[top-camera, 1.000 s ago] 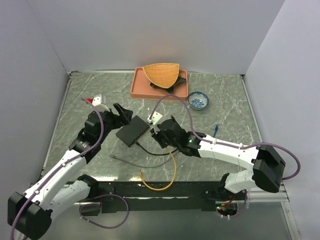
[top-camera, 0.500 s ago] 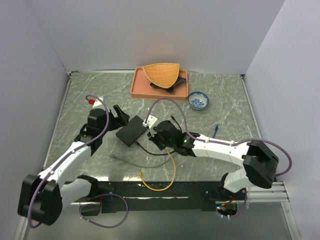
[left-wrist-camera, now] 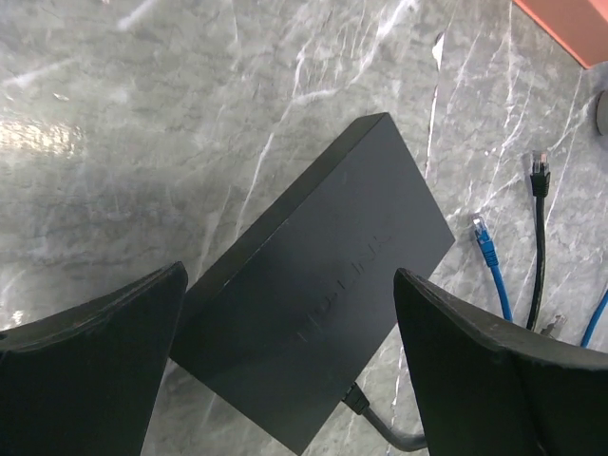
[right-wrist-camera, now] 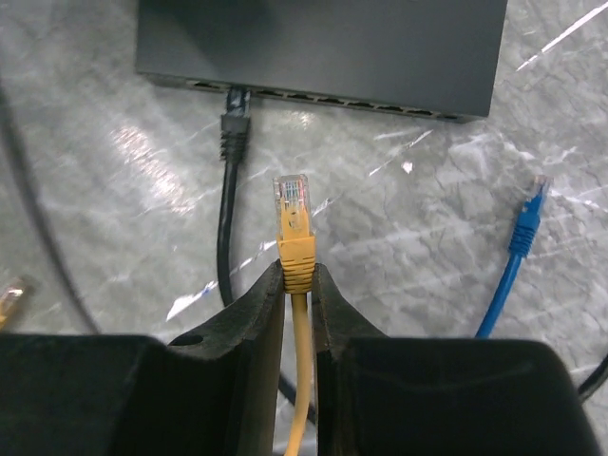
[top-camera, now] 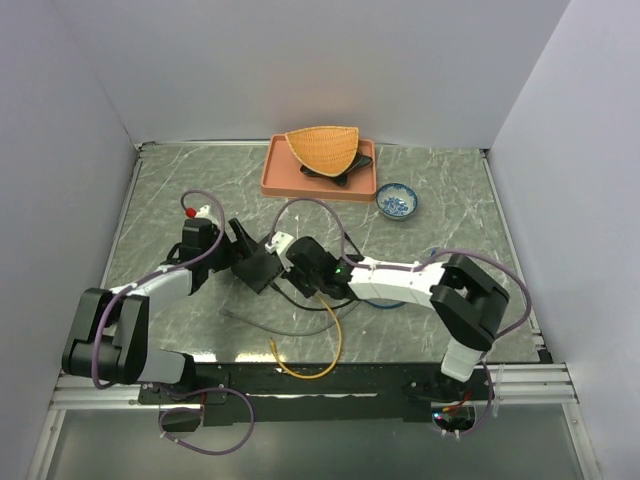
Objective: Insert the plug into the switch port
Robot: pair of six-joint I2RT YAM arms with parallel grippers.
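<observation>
While your right gripper (right-wrist-camera: pixel 297 275) pinches the plug (right-wrist-camera: pixel 293 204) by its yellow boot, its jaws stand narrow, closed on that boot, and the clear tip points toward the switch (right-wrist-camera: pixel 323 43) but sits apart from it. The yellow cable (right-wrist-camera: pixel 298 380) runs back between the fingers. You can see the row of sockets along the switch's near long side, with a black cable (right-wrist-camera: pixel 231 142) already seated in one socket toward the left end of the row. A blue cable (right-wrist-camera: pixel 521 242) lies loose on the marble table (right-wrist-camera: pixel 114 171) off to the right.

Your left gripper (left-wrist-camera: pixel 290 275) is spread wide, one finger on each side of the switch's short end; you cannot tell from the wrist view whether either finger touches it. From above, the switch lies flat and skewed on the table between your two grippers, well apart from the salmon tray (top-camera: pixel 276 178) holding the wicker basket (top-camera: pixel 322 148) and the blue-patterned bowl (top-camera: pixel 398 201).
</observation>
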